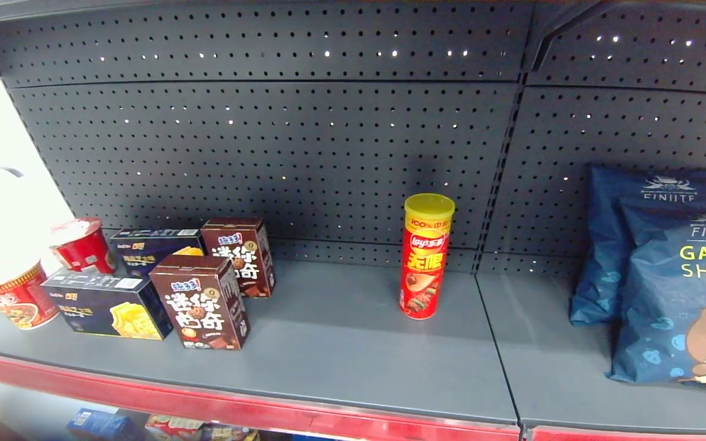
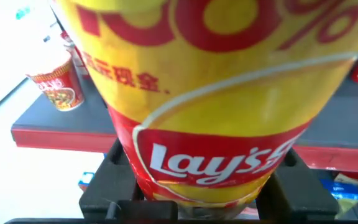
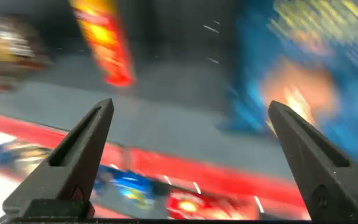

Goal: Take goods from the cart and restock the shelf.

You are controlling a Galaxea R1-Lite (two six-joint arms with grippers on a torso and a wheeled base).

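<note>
The chips can [image 2: 216, 106] is clamped in the fingers [image 2: 107, 186] of the left gripper [image 2: 201, 186], off the shelf [image 1: 341, 343] and well apart from the standing can [image 1: 426, 256]. The fingers of the right gripper [image 3: 188, 155] are spread, empty. The standing can could be toppled if it is crowded at placing.

I am looking at a shop. A long dark grey metal shelf with a red front edge [image 1: 341, 343] has a dark grey perforated metal back panel [image 1: 267, 153]. Packaged snacks stand on it: a red and yellow cylindrical chip can [image 1: 426, 257], blue plastic bags of shrimp chips [image 1: 671, 306], brown cardboard boxes [image 1: 201, 301] and red paper noodle cups [image 1: 19, 297].
</note>
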